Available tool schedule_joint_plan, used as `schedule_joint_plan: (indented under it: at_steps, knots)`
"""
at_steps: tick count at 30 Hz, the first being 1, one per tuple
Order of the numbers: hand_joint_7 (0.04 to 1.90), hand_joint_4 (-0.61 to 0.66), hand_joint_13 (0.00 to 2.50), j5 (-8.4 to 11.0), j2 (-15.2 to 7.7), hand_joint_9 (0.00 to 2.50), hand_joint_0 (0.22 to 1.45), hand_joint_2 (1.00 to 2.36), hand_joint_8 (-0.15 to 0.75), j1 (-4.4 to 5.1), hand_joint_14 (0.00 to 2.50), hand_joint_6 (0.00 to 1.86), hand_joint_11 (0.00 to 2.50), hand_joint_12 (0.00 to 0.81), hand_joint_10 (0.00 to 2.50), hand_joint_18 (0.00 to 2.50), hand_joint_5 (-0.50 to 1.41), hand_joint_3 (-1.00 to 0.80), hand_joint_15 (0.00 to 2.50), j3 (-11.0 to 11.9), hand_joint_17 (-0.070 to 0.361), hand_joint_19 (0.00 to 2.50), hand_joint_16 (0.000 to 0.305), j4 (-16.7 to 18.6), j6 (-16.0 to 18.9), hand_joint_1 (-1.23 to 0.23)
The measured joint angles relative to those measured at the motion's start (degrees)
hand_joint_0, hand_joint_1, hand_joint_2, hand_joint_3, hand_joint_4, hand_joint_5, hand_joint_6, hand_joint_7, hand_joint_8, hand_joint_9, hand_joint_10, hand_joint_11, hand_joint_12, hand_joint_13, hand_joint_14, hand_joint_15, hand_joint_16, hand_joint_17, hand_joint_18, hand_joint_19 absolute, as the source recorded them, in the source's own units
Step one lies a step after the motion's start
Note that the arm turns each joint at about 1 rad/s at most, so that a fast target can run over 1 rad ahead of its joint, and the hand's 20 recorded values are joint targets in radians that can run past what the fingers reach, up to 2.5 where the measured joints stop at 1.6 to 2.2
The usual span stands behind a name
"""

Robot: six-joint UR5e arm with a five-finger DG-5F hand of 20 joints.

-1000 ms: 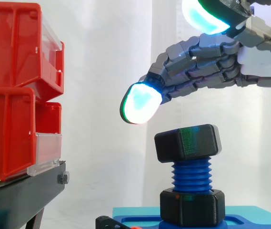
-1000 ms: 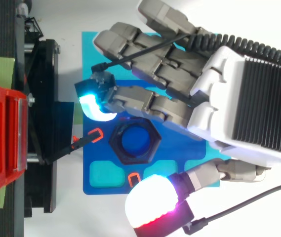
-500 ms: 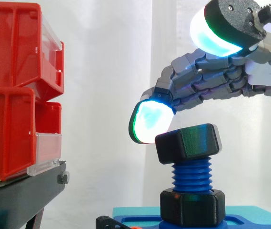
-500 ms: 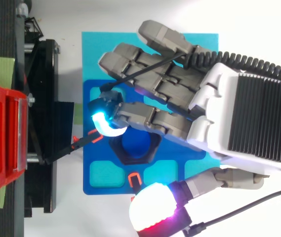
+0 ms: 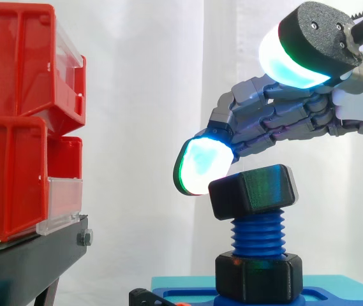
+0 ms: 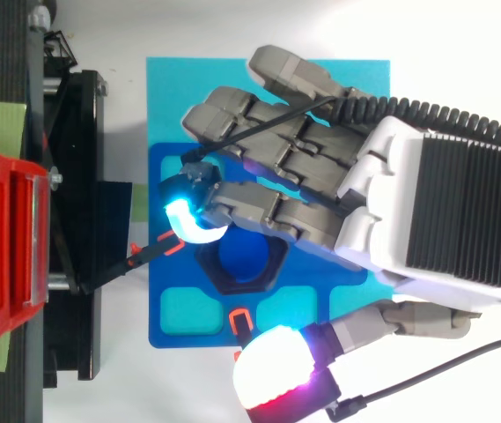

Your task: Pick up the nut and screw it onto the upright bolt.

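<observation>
A black hex nut point(image 5: 252, 190) sits on top of the upright blue bolt point(image 5: 256, 234), tilted slightly; from above its rim point(image 6: 232, 278) rings the bolt's blue top. A second black hex collar point(image 5: 256, 275) sits at the bolt's foot on the dark blue fixture plate point(image 6: 166, 330). My hand point(image 5: 283, 118) hovers over the nut with its fingers loosely curved. One cyan-green fingertip point(image 5: 200, 167) rests at the nut's upper left edge. The thumb pad point(image 6: 272, 374) stands well away from the nut. Nothing is held.
Stacked red bins point(image 5: 22, 121) on a black stand point(image 5: 34, 255) rise to the left of the bolt. A black bracket point(image 6: 114, 211) reaches from the stand toward the fixture. The fixture lies on a cyan mat point(image 6: 180, 88).
The hand has come down and drawn in over the bolt. Its leading fingertip dropped from above the nut to the nut's upper left edge. The nut has tilted slightly.
</observation>
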Motion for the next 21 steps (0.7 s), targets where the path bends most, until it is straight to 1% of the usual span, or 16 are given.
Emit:
schedule_joint_plan:
  at_steps: [10,15,18,21]
  knots:
    - [1.22,0.24,0.04,-1.51,0.0,0.22,0.48,1.00,0.290,-0.85,0.00,0.50,0.00,0.356,0.00,0.00,-0.16,-0.50,0.00,0.0,0.101,0.00,0.045,-1.5,-0.1,-0.13]
    - [1.27,0.24,0.06,-1.64,0.1,0.24,0.48,1.00,0.295,-1.36,0.00,0.50,0.00,0.350,0.00,0.00,-0.16,-0.50,0.00,0.0,0.098,0.00,0.044,-2.8,-0.1,-0.15]
    - [1.28,0.26,0.12,-1.66,0.1,0.32,0.49,1.00,0.308,-1.70,0.00,0.50,0.00,0.341,0.00,0.00,-0.15,-0.50,0.00,0.0,0.094,0.00,0.042,-3.4,-0.1,-0.20]
    - [1.30,0.25,0.14,-1.66,0.1,0.35,0.49,1.00,0.310,-1.98,0.00,0.50,0.00,0.334,0.00,0.00,-0.14,-0.50,0.00,0.0,0.091,0.00,0.041,-3.9,-0.1,-0.21]
